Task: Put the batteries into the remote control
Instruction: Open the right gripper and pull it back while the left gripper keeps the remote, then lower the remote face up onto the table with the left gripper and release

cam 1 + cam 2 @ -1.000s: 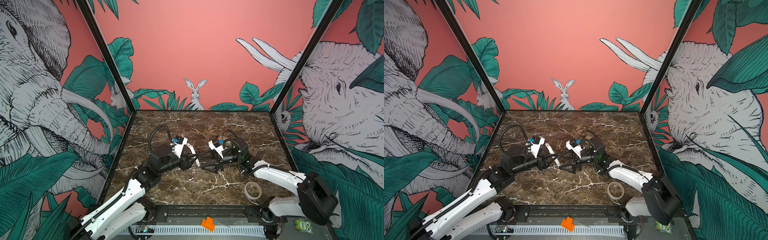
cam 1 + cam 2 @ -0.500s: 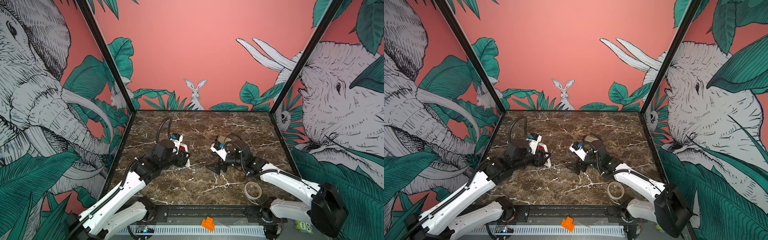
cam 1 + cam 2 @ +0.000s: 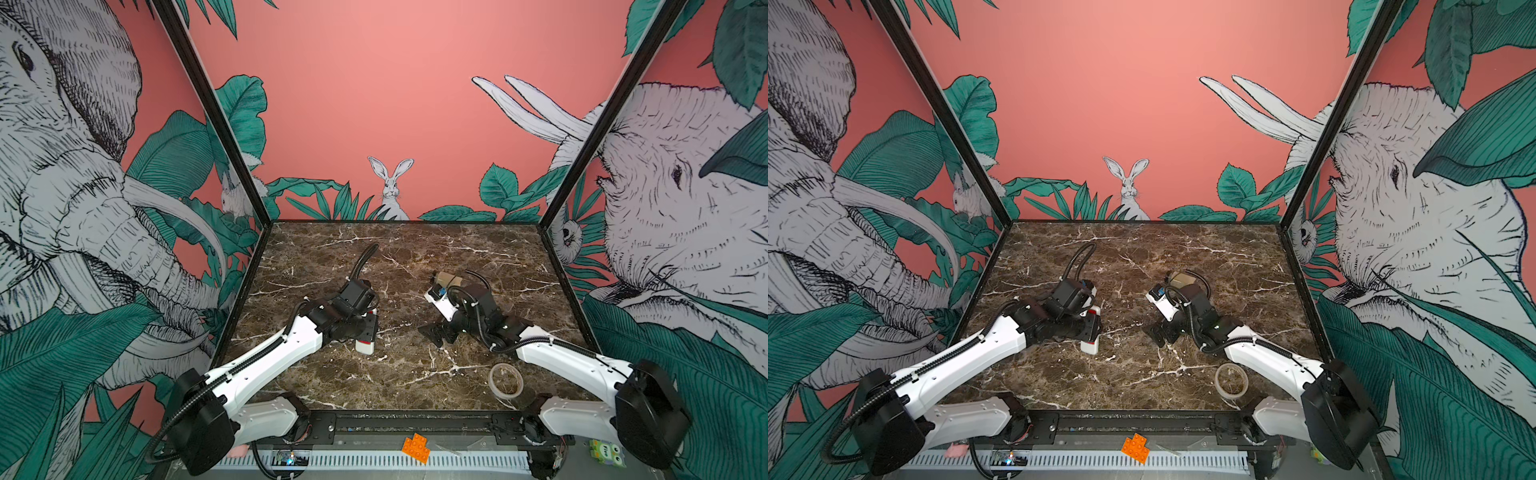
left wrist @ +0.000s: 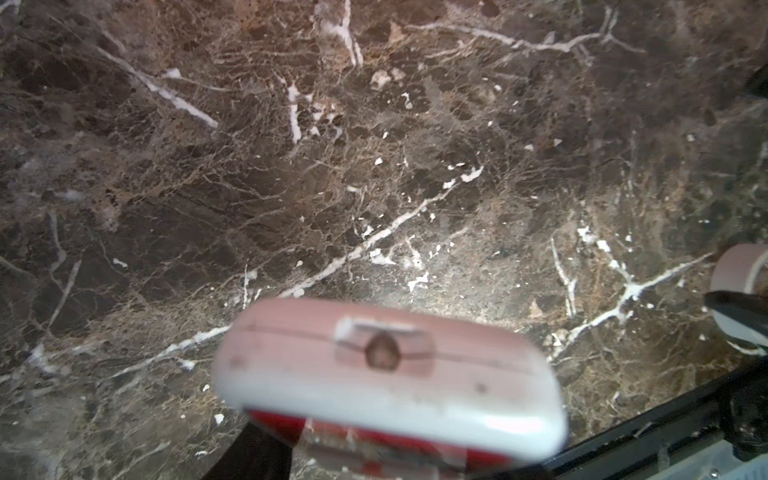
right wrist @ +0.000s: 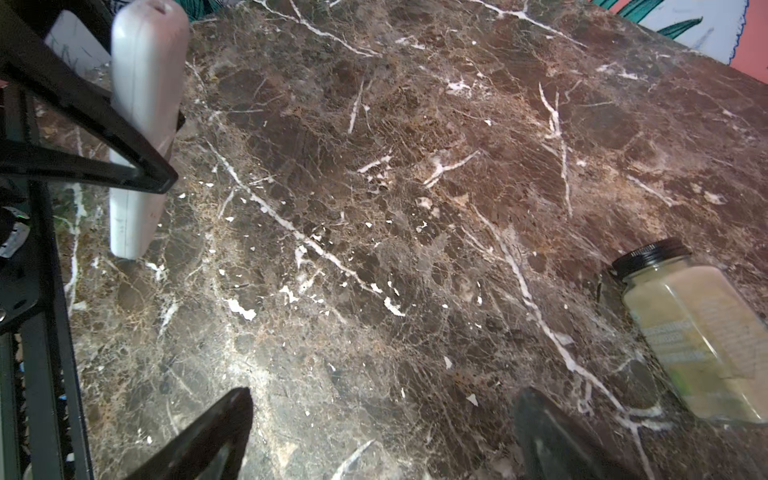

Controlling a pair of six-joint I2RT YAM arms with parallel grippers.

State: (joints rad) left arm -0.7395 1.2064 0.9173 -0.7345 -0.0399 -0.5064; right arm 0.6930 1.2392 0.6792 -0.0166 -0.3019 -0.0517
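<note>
Left hand [image 3: 369, 329] clenched on the remote control [image 3: 365, 345], white body pinched between its black fingers [image 5: 83, 124], a red edge showing. The free end slants down toward the surface [image 3: 374, 249]; can't tell whether it touches. In the left wrist view the blunt white end sits close under the camera, blurred.

Right hand [image 5: 382, 415] released, fingers spread wide with only bare marble between them. The remote is off to its side, well apart.

One container: a jar [image 5: 698, 332] lying on its side just beyond the right hand, toward the back wall. Its black screw lid is on and it is mostly full of pale beige powder. The label is too blurred to read.

A tape roll [image 3: 506, 393] lies flat beside the right forearm, nearer the front edge than the hand.
</note>
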